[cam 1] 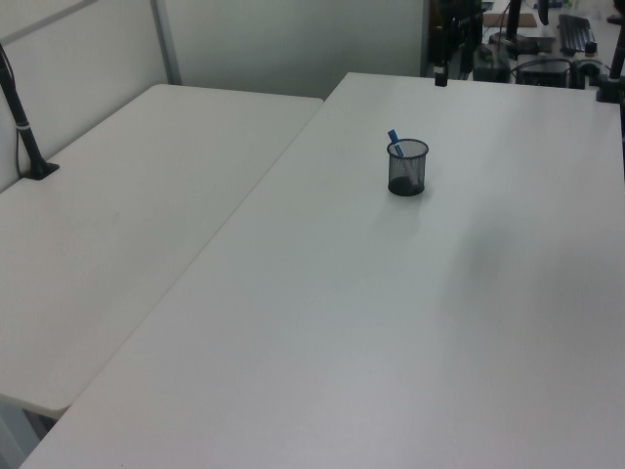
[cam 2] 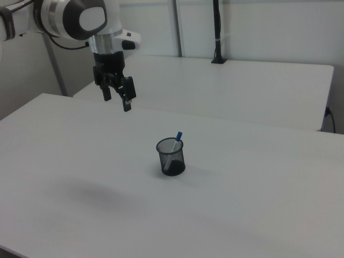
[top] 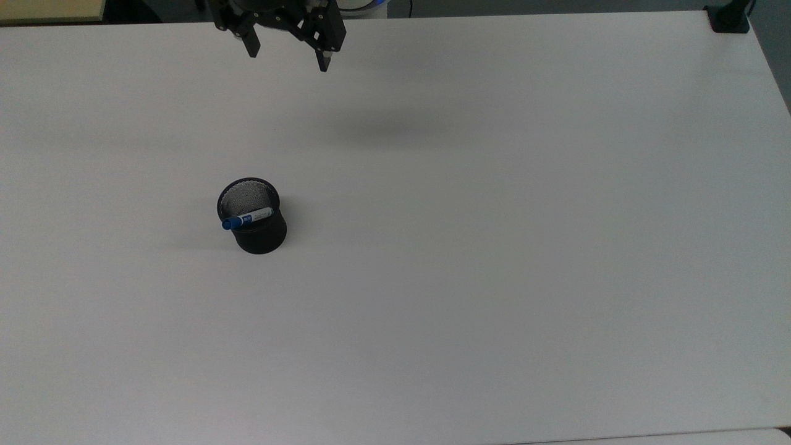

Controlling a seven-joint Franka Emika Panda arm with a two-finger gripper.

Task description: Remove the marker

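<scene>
A black mesh cup (top: 253, 216) stands upright on a wide white surface (top: 494, 247), well in from every edge and nearer the top view's left edge than its right. The marker (top: 248, 219) rests inside the cup, leaning against the rim with its blue cap uppermost and poking just above the mesh; in the right view the marker (cam 2: 175, 143) tilts toward the right view's right, its white barrel running down to the cup's floor.

The tool (top: 287, 54) hangs in the air above the surface's far edge in the top view, well apart from the cup, with its two black fingers spread wide and nothing between them. In the right view the tool (cam 2: 117, 101) points downward beneath the arm's white wrist (cam 2: 80, 19). A second white table (cam 1: 117, 215) adjoins the surface along the left view's left side.
</scene>
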